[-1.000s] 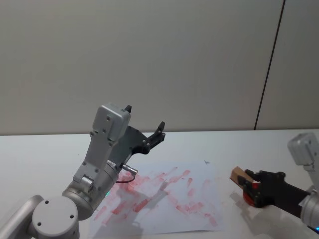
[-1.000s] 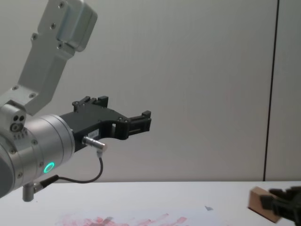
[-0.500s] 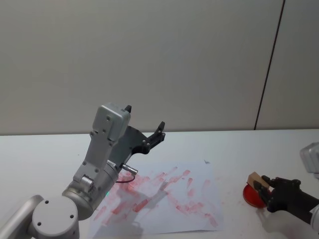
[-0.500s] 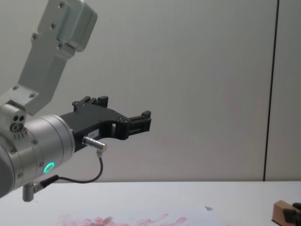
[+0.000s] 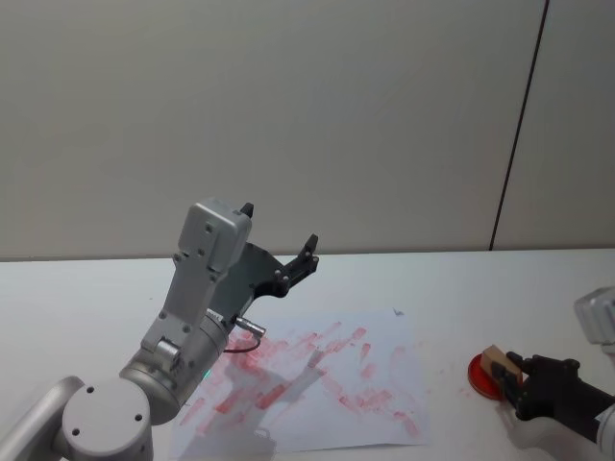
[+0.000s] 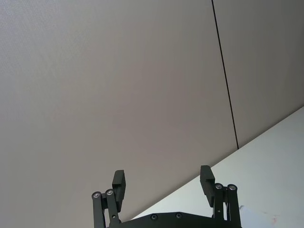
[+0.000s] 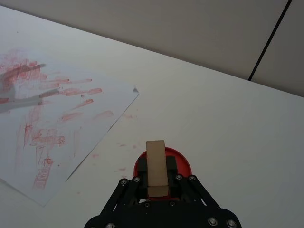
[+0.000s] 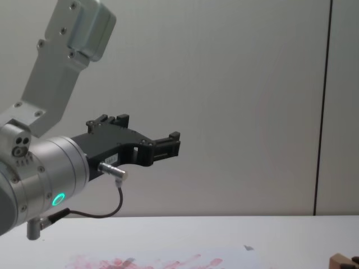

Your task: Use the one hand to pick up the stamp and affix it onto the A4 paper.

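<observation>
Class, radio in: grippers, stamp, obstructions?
Right gripper shut on stamp, over red ink pad. Left gripper open, raised. A4 paper unobstructed.

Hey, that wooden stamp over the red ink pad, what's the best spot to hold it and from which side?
Grip the stamp across its two long flat sides, near the back end, coming from the robot's side. It is a narrow straight block, so parallel fingers seat flat there. The right gripper holds it that way over the red ink pad, leaving the front end free. The left gripper hangs open above the A4 paper.

Cut off at five o'clock in the chest view: small tan wooden stamp (image 8: 340,260), one corner showing. Half hidden beneath it in the head view: round red ink pad (image 5: 483,376).
</observation>
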You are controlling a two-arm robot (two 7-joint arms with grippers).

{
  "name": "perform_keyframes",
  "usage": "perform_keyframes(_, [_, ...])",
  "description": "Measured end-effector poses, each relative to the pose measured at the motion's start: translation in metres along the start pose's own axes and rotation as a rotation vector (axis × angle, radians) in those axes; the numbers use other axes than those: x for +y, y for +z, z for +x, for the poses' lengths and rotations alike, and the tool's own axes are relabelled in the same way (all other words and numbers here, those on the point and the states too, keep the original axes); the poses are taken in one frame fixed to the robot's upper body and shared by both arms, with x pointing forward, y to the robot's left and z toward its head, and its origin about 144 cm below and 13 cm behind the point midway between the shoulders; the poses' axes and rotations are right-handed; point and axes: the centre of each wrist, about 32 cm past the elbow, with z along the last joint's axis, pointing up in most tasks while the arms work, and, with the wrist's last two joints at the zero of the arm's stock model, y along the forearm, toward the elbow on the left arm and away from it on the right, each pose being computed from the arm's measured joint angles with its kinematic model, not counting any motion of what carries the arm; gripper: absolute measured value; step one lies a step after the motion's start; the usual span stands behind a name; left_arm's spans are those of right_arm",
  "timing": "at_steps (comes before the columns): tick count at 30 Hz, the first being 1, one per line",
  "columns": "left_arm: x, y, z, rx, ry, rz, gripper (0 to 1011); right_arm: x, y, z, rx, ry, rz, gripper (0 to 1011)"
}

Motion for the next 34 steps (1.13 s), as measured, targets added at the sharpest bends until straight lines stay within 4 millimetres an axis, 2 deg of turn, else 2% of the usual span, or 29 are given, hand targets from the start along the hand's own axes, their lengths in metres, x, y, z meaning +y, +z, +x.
perform_keyframes(2, [0.0000,0.0000,0.0000,0.000,0.000,0.000,1001,0.0005,-0.0008,-0.0001,0.001,0.001,-0.003,219])
perform_keyframes(11, [0.0000,0.0000,0.0000,0.000,0.000,0.000,1001,0.0024,-0.0034,-0.0004,0.004,0.003,-0.014,518])
perform_keyframes(13, [0.0000,0.0000,0.0000,0.000,0.000,0.000,1001,0.0028,-0.0038,-0.0004,0.004,0.003,-0.016,559])
perform_keyframes(14, [0.0000,0.0000,0.0000,0.000,0.000,0.000,1001,0.0028,-0.0040,-0.0004,0.004,0.003,-0.017,620])
perform_keyframes(16, [0.0000,0.0000,0.0000,0.000,0.000,0.000,1001,0.0030,-0.0042,-0.0004,0.004,0.003,-0.018,651])
perform_keyframes(17, [0.0000,0.0000,0.0000,0.000,0.000,0.000,1002,0.0031,-0.0044,-0.0004,0.004,0.003,-0.019,723])
perform_keyframes(27, [0.0000,0.0000,0.0000,0.000,0.000,0.000,1001,0.0036,-0.0052,-0.0004,0.005,0.005,-0.022,996])
perform_keyframes(34, [0.0000,0.0000,0.0000,0.000,0.000,0.000,1001,0.0038,-0.0053,-0.0006,0.005,0.005,-0.023,1001])
